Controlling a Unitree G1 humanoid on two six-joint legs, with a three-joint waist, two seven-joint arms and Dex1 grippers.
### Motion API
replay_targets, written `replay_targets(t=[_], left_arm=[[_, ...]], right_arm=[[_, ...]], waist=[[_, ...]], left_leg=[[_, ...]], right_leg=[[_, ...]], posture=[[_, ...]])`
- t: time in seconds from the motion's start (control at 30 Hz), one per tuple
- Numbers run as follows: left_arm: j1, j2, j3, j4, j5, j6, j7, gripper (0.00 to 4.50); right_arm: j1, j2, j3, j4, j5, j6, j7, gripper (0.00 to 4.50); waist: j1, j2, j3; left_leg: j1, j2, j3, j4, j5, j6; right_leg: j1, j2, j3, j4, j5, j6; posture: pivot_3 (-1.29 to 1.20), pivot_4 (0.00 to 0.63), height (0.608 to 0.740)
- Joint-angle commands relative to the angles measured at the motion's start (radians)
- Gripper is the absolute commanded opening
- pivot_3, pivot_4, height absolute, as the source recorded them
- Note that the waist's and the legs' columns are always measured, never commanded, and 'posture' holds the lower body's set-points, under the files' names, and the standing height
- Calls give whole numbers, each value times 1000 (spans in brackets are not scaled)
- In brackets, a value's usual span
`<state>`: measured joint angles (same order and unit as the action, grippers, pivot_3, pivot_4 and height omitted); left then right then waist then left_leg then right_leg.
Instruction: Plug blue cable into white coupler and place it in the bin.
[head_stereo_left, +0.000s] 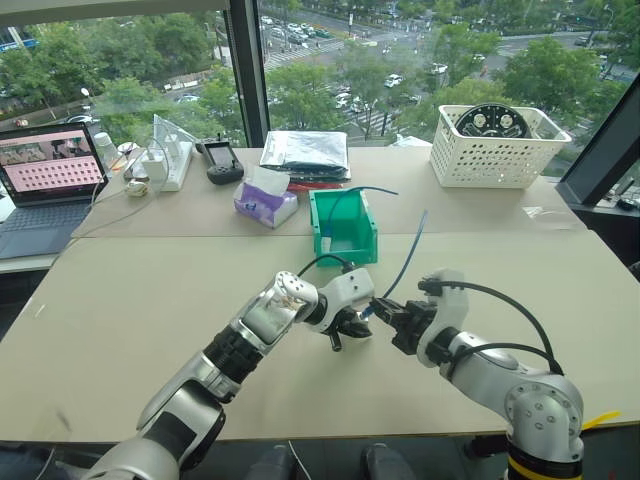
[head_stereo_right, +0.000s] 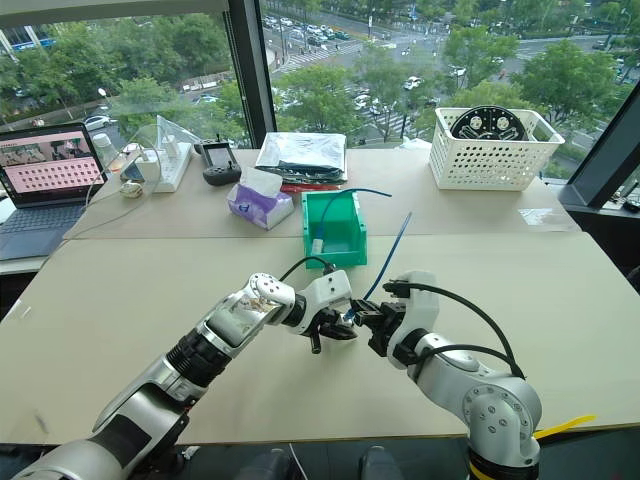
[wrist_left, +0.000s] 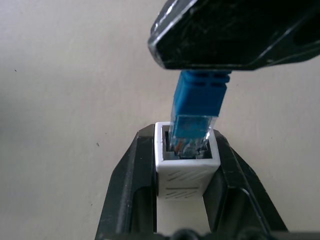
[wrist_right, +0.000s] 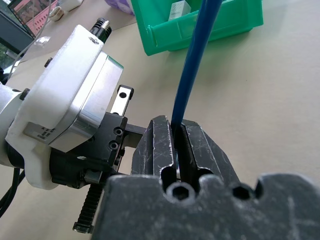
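Note:
My left gripper is shut on the white coupler, socket facing outward. My right gripper is shut on the blue cable just behind its plug. The clear plug sits with its tip inside the coupler's socket and its blue boot outside. In the head views the two grippers meet tip to tip above the near middle of the table. The blue cable rises from them toward the far side. The green bin stands just beyond the grippers.
Inside the bin lie a small white piece and another blue cable that arcs over its rim. A tissue pack lies left of the bin. A white lattice basket stands at the far right, with a laptop far left.

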<state>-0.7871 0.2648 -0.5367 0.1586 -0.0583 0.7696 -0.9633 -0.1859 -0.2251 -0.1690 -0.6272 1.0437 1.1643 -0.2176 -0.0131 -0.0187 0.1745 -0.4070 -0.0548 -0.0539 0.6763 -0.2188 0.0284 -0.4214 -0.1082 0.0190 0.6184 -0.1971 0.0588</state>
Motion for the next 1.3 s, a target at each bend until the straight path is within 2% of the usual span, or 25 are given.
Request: replay_targets(t=[0.03,0.33,0.73,0.87,1.07,1.23,1.3], left_arm=[[-8,-3,-5,3,12,11,10,696],[-5,4,-6,-4,10,18,15,696],[2,5,-6,-14,3,31,26,696],[4,4,-5,-18,2,34,29,696],[7,9,-3,-23,1,40,33,696],[15,14,-2,-38,-15,44,16,696],[18,11,15,-50,-45,58,-2,1696]], right_arm=[[47,-14,31,14,21,44,10,0],[121,-111,129,108,-122,-4,151,0],[102,-121,205,215,-257,-65,274,0],[104,-104,223,261,-291,-84,307,0],[98,-91,216,268,-309,-81,331,0],[69,-54,137,241,-278,-94,324,0],[44,-39,85,221,-248,-90,305,0]], waist=[[0,0,0],[1,-3,-11],[-3,-6,-15],[-5,-8,-16],[-6,-12,-21],[-6,-12,-22],[-6,-12,-22]], left_leg=[[0,0,0,0,0,0],[0,0,0,-1,0,1],[5,2,-1,-2,0,0],[16,4,0,-8,-1,0],[19,6,0,-12,-1,0],[19,7,0,-13,-1,0],[19,7,0,-13,-1,0]], right_leg=[[0,0,0,0,0,0],[2,0,-1,-4,0,0],[7,1,-2,-6,0,0],[18,1,-2,-9,-2,0],[18,1,-3,-9,-3,0],[18,2,-3,-9,-3,-1],[17,2,-3,-9,-3,-1]], posture=[[0,150,727],[0,150,727],[0,150,727],[0,150,727],[0,150,727],[0,150,727],[0,150,727]])
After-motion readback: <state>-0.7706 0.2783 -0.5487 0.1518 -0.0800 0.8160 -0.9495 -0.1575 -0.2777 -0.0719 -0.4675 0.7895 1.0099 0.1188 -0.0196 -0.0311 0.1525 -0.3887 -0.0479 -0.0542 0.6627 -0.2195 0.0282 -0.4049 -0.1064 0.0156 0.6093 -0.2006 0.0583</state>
